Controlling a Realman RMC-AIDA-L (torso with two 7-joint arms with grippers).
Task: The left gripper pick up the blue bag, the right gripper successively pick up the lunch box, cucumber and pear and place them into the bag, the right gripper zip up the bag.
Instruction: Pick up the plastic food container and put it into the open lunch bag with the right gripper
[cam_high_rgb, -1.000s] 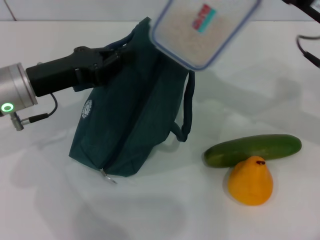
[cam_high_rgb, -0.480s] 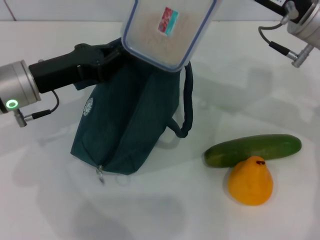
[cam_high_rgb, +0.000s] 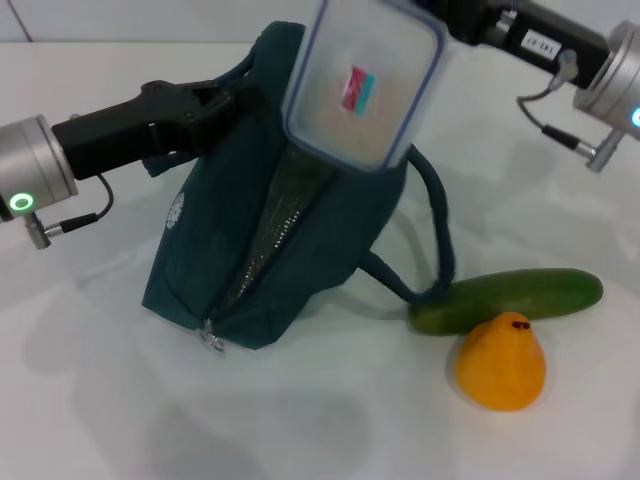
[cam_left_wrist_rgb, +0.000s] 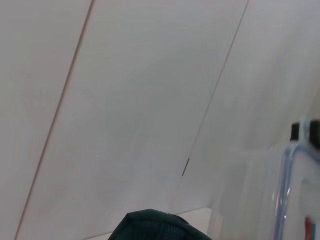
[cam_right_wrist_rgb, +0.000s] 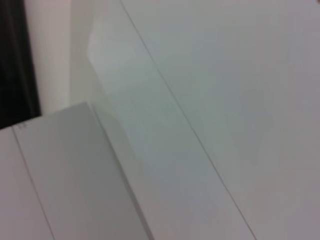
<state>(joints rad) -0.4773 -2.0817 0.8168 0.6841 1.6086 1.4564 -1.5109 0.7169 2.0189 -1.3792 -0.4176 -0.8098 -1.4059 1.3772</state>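
In the head view my left gripper (cam_high_rgb: 235, 100) is shut on the top edge of the blue bag (cam_high_rgb: 320, 250) and holds it upright on the table. The bag's long zipper gapes open, showing a silvery lining (cam_high_rgb: 275, 235). My right gripper (cam_high_rgb: 450, 20) reaches in from the upper right, shut on the far end of the lunch box (cam_high_rgb: 362, 85). The box hangs tilted, its low end just over the bag's mouth. The cucumber (cam_high_rgb: 525, 295) lies to the right of the bag, and the pear (cam_high_rgb: 501, 362) stands in front of it. The left wrist view catches the bag's top (cam_left_wrist_rgb: 160, 227) and the lunch box (cam_left_wrist_rgb: 295, 200).
One loop handle (cam_high_rgb: 440, 245) of the bag trails down to the cucumber's left end. The metal zipper pull (cam_high_rgb: 212, 340) rests on the white table (cam_high_rgb: 300, 420) at the bag's near corner. The right wrist view holds only pale wall panels.
The right arm has swung into view, carrying the lunch box left and down to the bag's mouth. The bag has spread open, and its handle has flopped toward the cucumber.
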